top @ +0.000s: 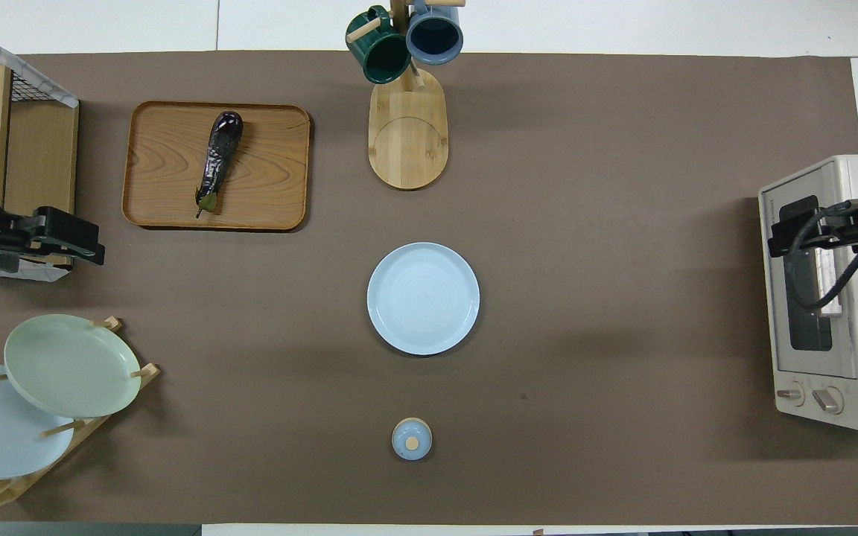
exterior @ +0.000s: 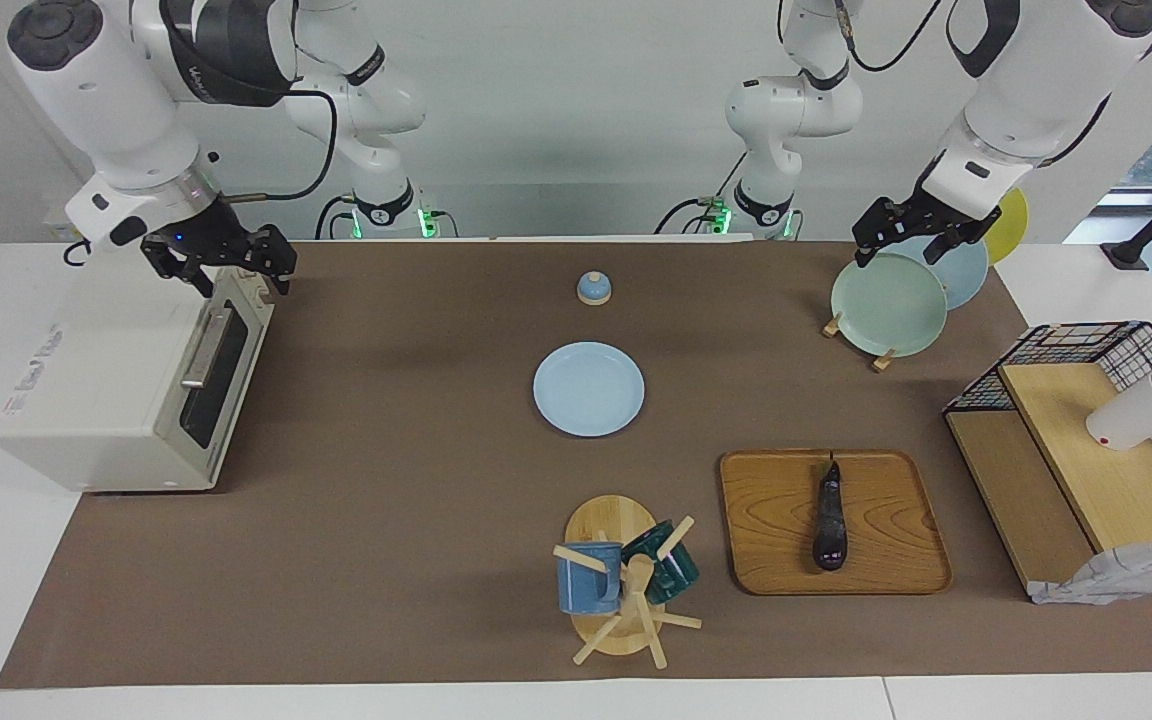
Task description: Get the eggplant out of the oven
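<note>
Judging by the layout, the task looks essentially done: the slender glossy dark-purple eggplant is seen lying on the rectangular wooden tray, well apart from both grippers. The boxy cream-white toaster oven is seen with its door closed, directly under the right gripper, which is spread open and empty. The left gripper, also open and empty, is raised at the pale green plate's end of the table. Nothing further appears to be left.

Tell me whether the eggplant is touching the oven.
Apart. The overhead view shows the eggplant lying on the wooden tray toward the left arm's end of the table, with bare brown mat between it and the closed oven at the right arm's end.
</note>
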